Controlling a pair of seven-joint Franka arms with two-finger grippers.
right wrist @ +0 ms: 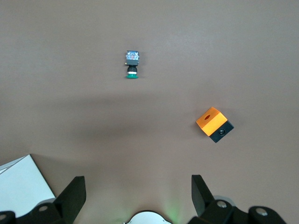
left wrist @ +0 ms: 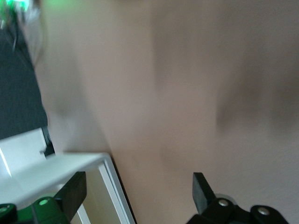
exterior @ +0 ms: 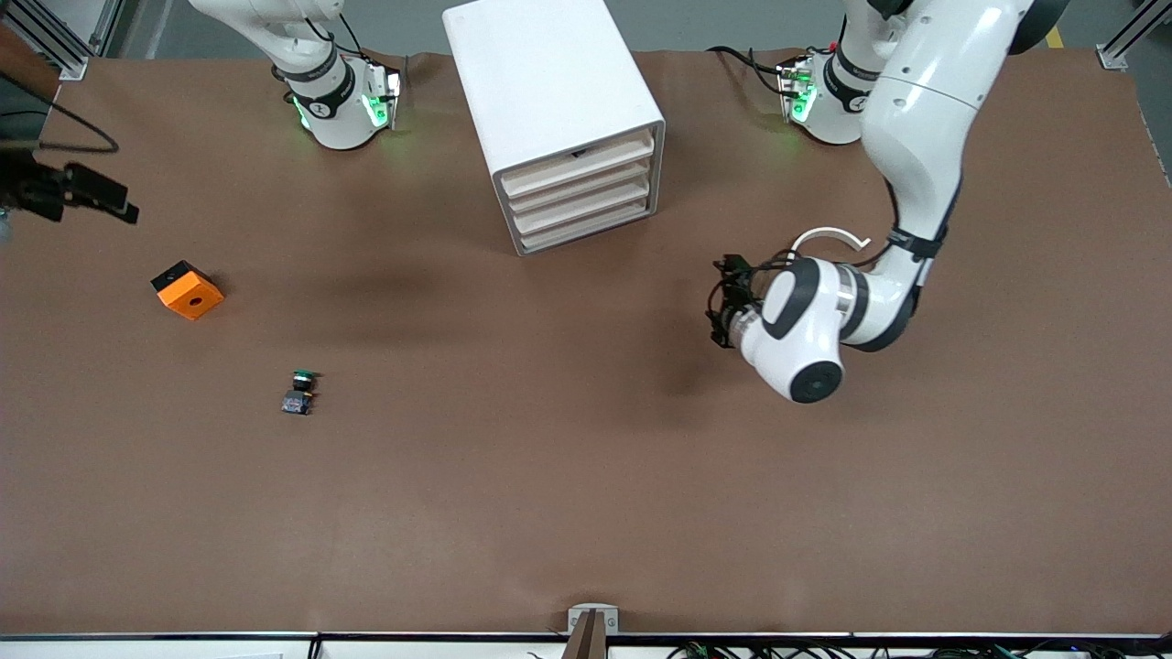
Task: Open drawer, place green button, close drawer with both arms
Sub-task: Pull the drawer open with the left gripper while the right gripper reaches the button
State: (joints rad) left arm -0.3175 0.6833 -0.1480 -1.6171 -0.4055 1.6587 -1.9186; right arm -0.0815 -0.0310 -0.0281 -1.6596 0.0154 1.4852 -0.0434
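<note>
The white cabinet (exterior: 549,82) stands near the robots' bases, its four cream drawer fronts (exterior: 581,188) all shut. It also shows in the left wrist view (left wrist: 46,170) and the right wrist view (right wrist: 21,186). The button (exterior: 300,392) lies on the table toward the right arm's end, green cap and dark body; it also shows in the right wrist view (right wrist: 132,64). My left gripper (exterior: 719,302) is open and empty, beside the cabinet toward the left arm's end (left wrist: 138,179). My right gripper (right wrist: 138,181) is open and empty, high over its own base, at the left edge of the front view.
An orange cube with a hole (exterior: 188,290) sits farther from the front camera than the button, nearer the right arm's end; it also shows in the right wrist view (right wrist: 213,123). My right gripper with its cable (exterior: 82,188) shows at the table's edge there.
</note>
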